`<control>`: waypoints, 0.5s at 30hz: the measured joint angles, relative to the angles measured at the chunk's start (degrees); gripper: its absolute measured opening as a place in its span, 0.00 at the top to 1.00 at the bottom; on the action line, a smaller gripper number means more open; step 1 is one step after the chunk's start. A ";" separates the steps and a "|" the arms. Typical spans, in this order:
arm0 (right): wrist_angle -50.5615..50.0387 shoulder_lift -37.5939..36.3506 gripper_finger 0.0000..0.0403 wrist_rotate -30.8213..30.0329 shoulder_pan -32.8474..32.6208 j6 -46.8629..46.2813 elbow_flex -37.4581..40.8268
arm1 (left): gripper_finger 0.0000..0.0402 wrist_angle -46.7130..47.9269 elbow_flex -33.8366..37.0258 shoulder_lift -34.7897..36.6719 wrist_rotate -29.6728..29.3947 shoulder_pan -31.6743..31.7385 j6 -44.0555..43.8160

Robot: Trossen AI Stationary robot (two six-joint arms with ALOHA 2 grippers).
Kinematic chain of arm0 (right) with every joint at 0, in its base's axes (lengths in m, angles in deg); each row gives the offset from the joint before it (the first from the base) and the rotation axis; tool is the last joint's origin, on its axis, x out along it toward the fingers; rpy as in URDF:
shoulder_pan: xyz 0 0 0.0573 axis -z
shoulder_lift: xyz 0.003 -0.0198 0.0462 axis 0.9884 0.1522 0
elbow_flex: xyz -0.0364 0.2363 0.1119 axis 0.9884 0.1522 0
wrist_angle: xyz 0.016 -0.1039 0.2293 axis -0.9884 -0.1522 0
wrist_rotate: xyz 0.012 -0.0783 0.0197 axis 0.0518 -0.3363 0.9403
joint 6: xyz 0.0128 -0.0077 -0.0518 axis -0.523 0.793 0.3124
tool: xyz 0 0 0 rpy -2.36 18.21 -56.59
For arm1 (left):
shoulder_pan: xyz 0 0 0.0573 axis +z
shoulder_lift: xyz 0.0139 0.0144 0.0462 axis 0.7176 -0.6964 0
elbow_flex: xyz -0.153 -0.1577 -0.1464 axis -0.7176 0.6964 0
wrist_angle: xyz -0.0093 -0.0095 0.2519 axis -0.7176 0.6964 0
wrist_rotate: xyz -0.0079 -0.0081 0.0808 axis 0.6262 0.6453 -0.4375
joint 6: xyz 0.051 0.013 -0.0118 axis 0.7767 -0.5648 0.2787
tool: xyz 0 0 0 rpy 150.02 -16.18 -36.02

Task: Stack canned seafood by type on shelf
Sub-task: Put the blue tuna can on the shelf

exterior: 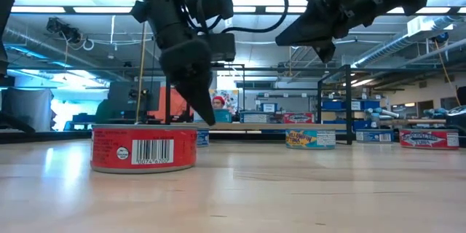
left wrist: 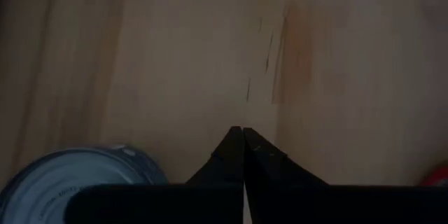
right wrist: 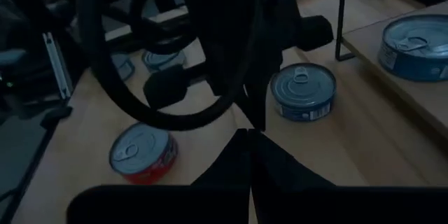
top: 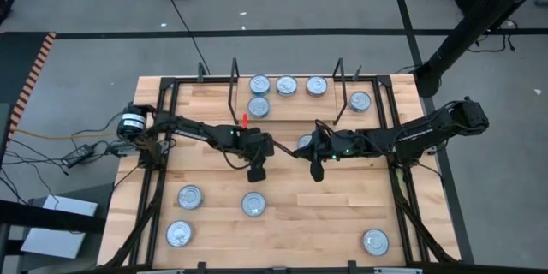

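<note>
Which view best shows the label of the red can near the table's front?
The low view: the red can fills the foreground, its barcode facing the camera. The high view shows only its silver lid. The right wrist view catches its lid and red side. In the left wrist view I cannot identify it.

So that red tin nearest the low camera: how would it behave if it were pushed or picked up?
The red tin is squat and flat-bottomed on the table, so a push would probably slide it rather than tip or roll it. Its metal lid looks rigid but smooth, so a grip could slip. The left end effector, shut, hangs just behind it.
</note>
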 joint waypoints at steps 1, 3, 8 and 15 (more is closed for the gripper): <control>0.01 0.00 0.98 0.00 0.00 -0.51 0.00 | 1.00 0.16 0.02 0.12 0.24 -0.05 0.26; 0.04 0.00 0.98 0.00 -0.08 -1.15 0.00 | 1.00 -0.11 0.02 0.79 0.36 -0.25 0.73; 0.10 0.01 0.98 0.00 -0.48 -2.85 0.00 | 1.00 0.74 0.00 3.13 0.07 -0.33 0.35; 0.02 0.02 0.98 0.00 -0.48 -2.36 0.00 | 1.00 2.97 0.00 4.30 -2.74 -0.33 -1.46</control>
